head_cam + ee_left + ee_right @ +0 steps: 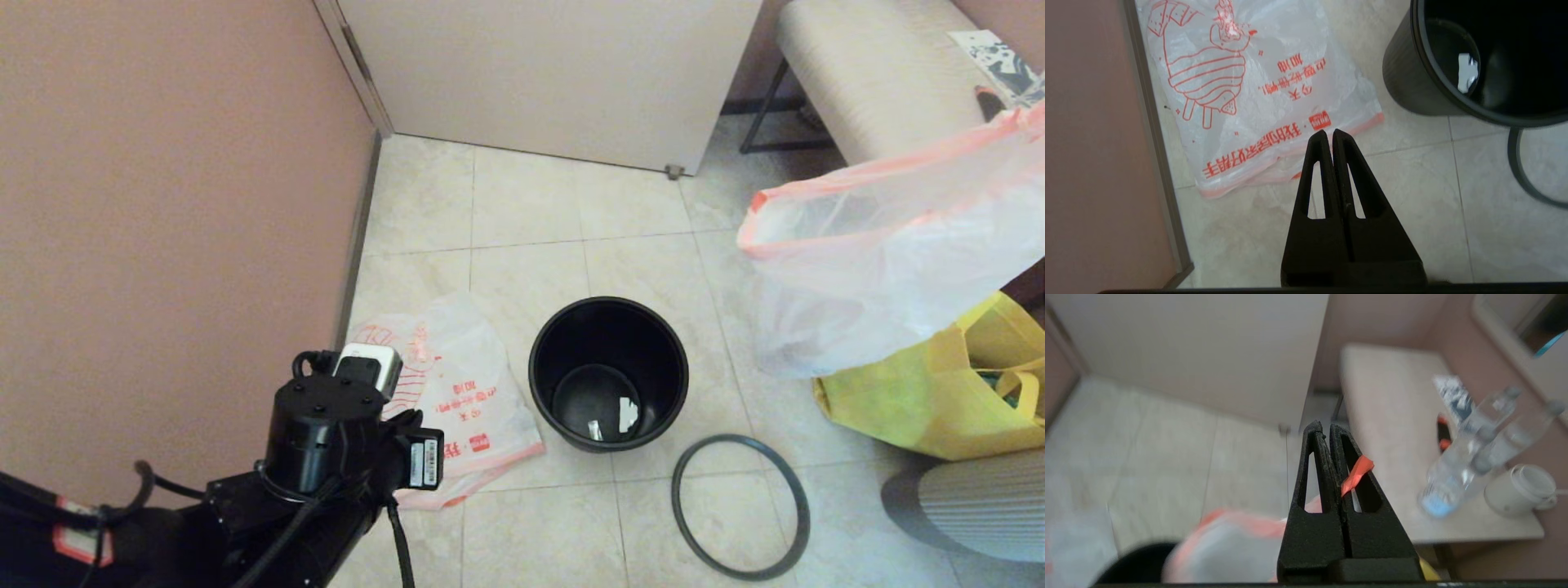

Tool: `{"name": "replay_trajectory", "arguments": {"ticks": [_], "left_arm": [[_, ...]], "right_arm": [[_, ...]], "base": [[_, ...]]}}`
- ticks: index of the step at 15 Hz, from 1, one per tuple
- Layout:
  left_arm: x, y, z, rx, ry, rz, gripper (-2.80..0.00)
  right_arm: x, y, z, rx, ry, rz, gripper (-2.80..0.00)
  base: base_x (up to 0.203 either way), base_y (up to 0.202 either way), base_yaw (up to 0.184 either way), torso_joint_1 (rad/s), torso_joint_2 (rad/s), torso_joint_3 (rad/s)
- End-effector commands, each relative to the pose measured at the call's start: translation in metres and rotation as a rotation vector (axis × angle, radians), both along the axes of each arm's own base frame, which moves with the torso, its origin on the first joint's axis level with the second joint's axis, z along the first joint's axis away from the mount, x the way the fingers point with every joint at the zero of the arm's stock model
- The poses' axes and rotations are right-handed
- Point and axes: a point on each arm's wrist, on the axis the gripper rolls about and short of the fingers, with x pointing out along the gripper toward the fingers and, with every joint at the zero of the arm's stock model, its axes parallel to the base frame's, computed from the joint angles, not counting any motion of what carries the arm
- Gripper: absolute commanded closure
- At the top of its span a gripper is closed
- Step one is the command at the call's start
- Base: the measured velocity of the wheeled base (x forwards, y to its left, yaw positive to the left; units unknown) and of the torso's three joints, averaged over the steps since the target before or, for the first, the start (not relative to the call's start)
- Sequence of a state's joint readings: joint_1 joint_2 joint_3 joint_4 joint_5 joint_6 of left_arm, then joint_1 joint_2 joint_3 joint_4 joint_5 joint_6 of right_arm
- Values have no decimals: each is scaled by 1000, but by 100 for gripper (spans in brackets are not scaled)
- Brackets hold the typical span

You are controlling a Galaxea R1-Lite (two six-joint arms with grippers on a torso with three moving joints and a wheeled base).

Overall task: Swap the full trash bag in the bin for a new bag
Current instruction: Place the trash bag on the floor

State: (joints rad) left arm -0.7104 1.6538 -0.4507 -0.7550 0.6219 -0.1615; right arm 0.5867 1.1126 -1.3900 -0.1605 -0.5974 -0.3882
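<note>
The bin (608, 327) stands on the tiled floor with no liner; only small white scraps lie at its bottom. The new bag (461, 392) with its red striped cartoon lies flat on the floor between the bin and the wall. My left gripper (1327, 132) is shut and empty, hovering over the near edge of the new bag (1249, 94), beside the bin (1404, 77). The full trash bag (882, 269) hangs in the air to the bin's right. My right gripper (1322, 426) is shut on its orange-red handle (1357, 473), with the bag (1229, 547) dangling below.
A thin dark grey hoop (739, 506) lies on the floor right of the bin. A yellow tote (922, 392) sits under the hanging bag. A beige table (865, 73) at the back right carries clear bottles (1470, 457) and a white cup (1521, 490). A wall (163, 245) runs along the left.
</note>
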Motion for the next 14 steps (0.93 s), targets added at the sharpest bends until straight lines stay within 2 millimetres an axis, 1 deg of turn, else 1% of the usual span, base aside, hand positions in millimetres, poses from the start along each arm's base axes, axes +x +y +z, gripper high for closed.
{"name": "replay_trajectory", "arguments": {"ticks": [1,3,4,5,6,8,12,14], "left_arm": [[0,-1,-5,11,11,1,0],[-2,-1,-9,23,23,-4,0],[-2,-1,-9,20,22,-5,0],[-1,-2,-9,17,18,-5,0],[0,-3,-11,16,14,-6,0],[2,-4,-13,21,15,-7,0],[7,-11,-22,28,22,-15,0],[4,-21,-28,28,19,-47,0]], "right_arm": [[11,5,-16,-29,58,-17,0],[38,3,-37,-52,142,-118,0],[59,0,-51,-53,201,-177,0],[85,-4,-68,-37,267,-209,0],[110,-9,-88,-2,339,-199,0],[149,-18,-125,47,472,-185,0],[216,-37,-190,95,652,-194,0],[253,-47,-236,91,747,-222,0]], "base": [[0,0,0,0,0,0],[0,0,0,0,0,0],[0,0,0,0,0,0],[0,0,0,0,0,0],[0,0,0,0,0,0],[0,0,0,0,0,0],[0,0,0,0,0,0],[0,0,0,0,0,0]]}}
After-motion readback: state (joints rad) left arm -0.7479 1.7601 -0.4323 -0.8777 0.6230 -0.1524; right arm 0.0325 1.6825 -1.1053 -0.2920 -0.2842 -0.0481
